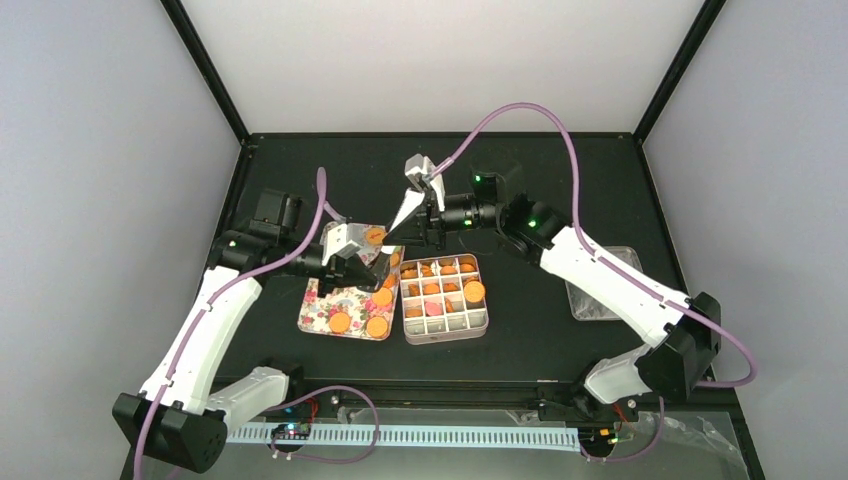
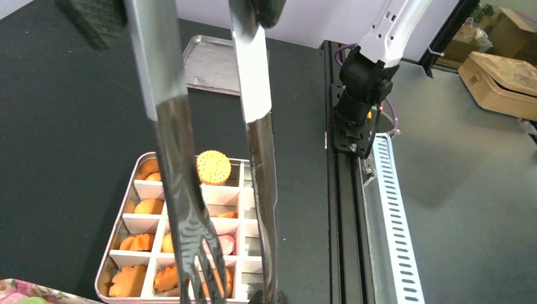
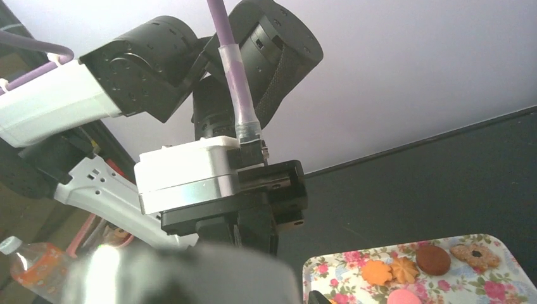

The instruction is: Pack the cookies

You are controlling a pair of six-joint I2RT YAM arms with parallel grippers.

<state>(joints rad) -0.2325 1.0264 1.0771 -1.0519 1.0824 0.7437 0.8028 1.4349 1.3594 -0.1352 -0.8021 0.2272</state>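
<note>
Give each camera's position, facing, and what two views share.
Top external: above, behind, looking down on the table; left arm, right arm show.
Left wrist: looks down its tongs onto the compartment box; right arm's base beyond.
Right wrist: raised, facing the left arm and flowered tray.
Shared: top and left wrist show the compartment box.

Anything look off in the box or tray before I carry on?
One orange cookie sits on top of the dividers at the right edge of the compartment box, lying across cells rather than inside one.

No legible text, label, brand, number or sign anywhere in these three views.
</note>
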